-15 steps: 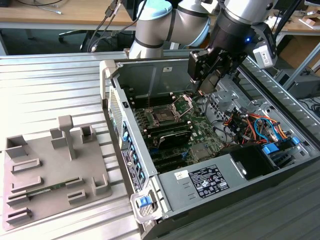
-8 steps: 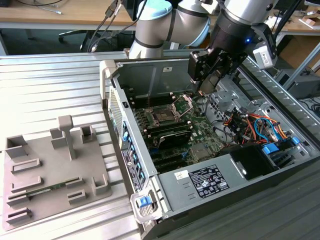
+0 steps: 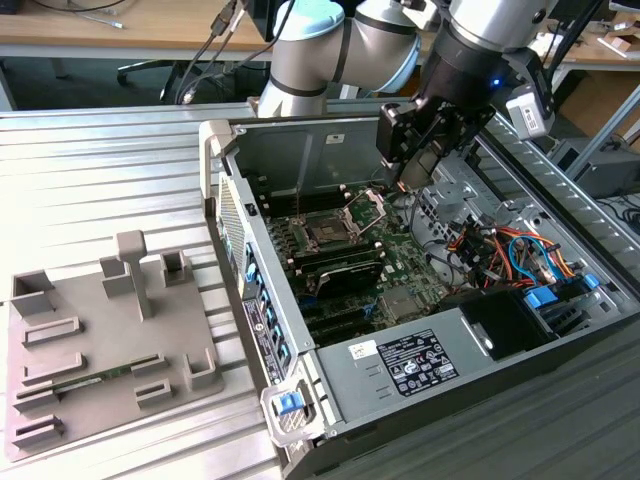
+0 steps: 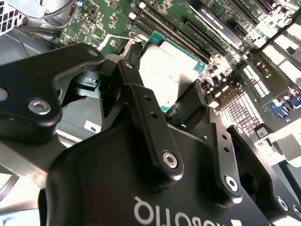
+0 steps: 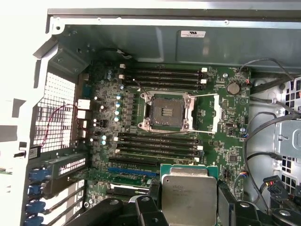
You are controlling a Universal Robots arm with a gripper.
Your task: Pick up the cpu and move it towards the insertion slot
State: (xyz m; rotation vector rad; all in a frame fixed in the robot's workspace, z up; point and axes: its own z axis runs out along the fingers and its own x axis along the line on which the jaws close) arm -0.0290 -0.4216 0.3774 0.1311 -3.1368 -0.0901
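My gripper (image 3: 412,172) hangs over the open computer case, above and to the exterior view's right of the insertion slot (image 3: 328,232). It is shut on the cpu (image 5: 189,195), a flat square chip with a silvery top and green rim, clamped by its edges between the two black fingers (image 4: 136,89). In the second wrist view the cpu (image 4: 167,70) is held above the green board. In the first wrist view the insertion slot (image 5: 165,112) is a dark square socket in a silver frame, its load plate swung open, some way ahead of the held chip.
Long black memory slots (image 5: 160,143) lie between the chip and the socket. Bundled cables (image 3: 490,250) fill the case on the exterior view's right. The case wall (image 3: 235,220) rises at the left. A grey tray (image 3: 100,350) with a green memory stick (image 3: 90,380) lies outside.
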